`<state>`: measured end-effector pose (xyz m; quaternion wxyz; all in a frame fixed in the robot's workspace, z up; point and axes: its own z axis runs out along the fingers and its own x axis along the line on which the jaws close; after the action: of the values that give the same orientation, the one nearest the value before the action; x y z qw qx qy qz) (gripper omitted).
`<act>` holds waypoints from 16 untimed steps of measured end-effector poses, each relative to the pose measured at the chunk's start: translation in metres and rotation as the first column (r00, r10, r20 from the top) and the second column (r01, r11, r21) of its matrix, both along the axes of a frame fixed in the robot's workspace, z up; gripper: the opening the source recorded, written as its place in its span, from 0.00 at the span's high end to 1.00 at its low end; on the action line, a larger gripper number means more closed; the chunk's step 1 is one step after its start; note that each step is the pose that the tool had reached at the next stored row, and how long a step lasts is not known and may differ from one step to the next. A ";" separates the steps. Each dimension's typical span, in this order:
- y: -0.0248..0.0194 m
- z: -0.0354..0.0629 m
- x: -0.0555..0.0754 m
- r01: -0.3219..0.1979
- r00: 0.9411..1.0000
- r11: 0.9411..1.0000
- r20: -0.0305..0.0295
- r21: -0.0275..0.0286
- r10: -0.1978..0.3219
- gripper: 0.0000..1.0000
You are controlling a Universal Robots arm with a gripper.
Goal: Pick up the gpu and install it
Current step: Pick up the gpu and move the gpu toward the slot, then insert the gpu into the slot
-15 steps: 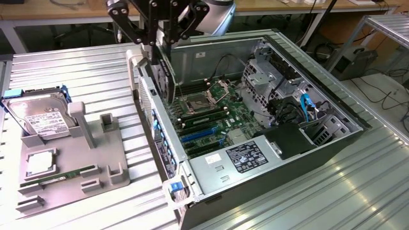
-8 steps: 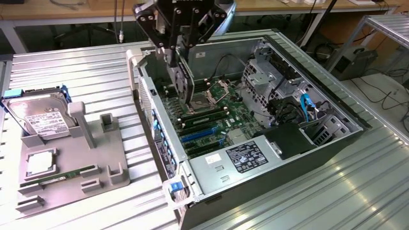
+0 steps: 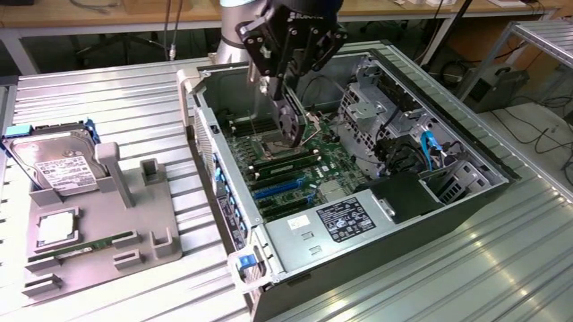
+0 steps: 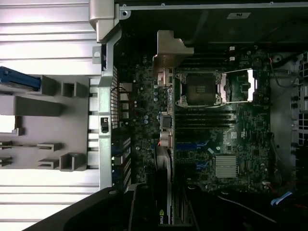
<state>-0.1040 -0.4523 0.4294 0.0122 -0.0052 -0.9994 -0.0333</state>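
Note:
The gpu (image 3: 288, 125), a thin card with a black round fan, hangs upright about level with the open computer case's rim, high over the motherboard near the CPU socket (image 4: 201, 89). My gripper (image 3: 280, 86) is shut on the card's upper edge. In the wrist view the gpu (image 4: 165, 127) appears edge-on, with its silver end bracket (image 4: 169, 48) at the far end, close to the case's rear wall. The gripper (image 4: 166, 204) holds its near end. The blue expansion slots (image 3: 282, 189) lie on the board between the CPU socket and the power supply, with nothing in them.
A grey parts fixture (image 3: 103, 231) stands on the ribbed metal table at the exterior view's left. It carries a hard drive (image 3: 56, 164), a RAM stick (image 3: 85, 247) and a square chip (image 3: 56, 231). Drive cages (image 3: 376, 107) and cables crowd the case's right side.

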 end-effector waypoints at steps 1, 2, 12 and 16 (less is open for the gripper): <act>0.0000 -0.0020 0.005 0.000 1.000 1.000 -0.001 0.000 0.000 0.74; 0.0000 -0.0048 0.013 -0.001 1.000 1.000 -0.004 -0.001 0.001 0.74; 0.0000 -0.0163 0.044 -0.006 1.000 1.000 -0.019 -0.001 0.006 0.74; 0.0000 -0.0163 0.044 -0.006 1.000 1.000 -0.019 -0.001 0.006 0.74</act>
<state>-0.0601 -0.4522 0.4131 0.0217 -0.0027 -0.9992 -0.0325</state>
